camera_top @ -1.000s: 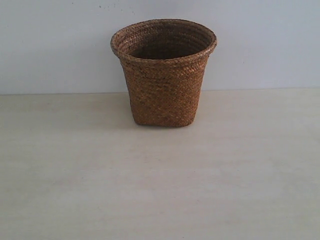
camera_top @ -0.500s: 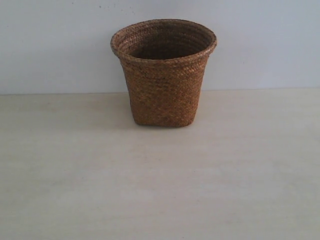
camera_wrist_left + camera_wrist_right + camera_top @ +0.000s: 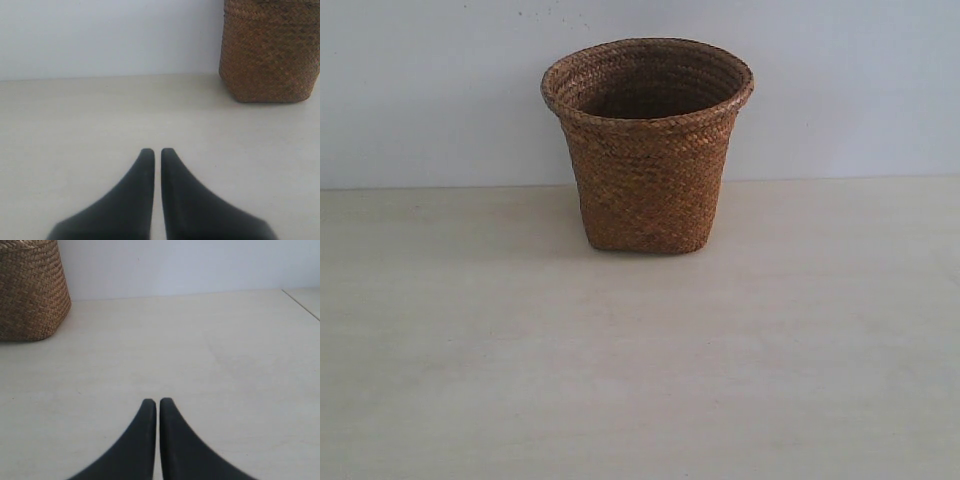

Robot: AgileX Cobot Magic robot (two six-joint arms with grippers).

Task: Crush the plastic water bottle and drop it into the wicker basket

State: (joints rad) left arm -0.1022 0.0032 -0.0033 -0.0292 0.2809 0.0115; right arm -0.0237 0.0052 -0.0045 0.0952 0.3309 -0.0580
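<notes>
The wicker basket (image 3: 647, 145) stands upright at the back of the pale table, near the wall; its inside is dark and I cannot see what lies in it. The plastic water bottle is not visible in any view. In the left wrist view my left gripper (image 3: 157, 151) is shut with nothing between its black fingers, well above bare table, and the wicker basket (image 3: 270, 50) stands well beyond it. In the right wrist view my right gripper (image 3: 158, 401) is shut and empty too, with the wicker basket (image 3: 32, 290) far off. Neither gripper shows in the exterior view.
A pale wooden table (image 3: 640, 370) meets a plain light wall (image 3: 420, 90) behind the basket. A table edge or seam (image 3: 302, 302) shows in the right wrist view.
</notes>
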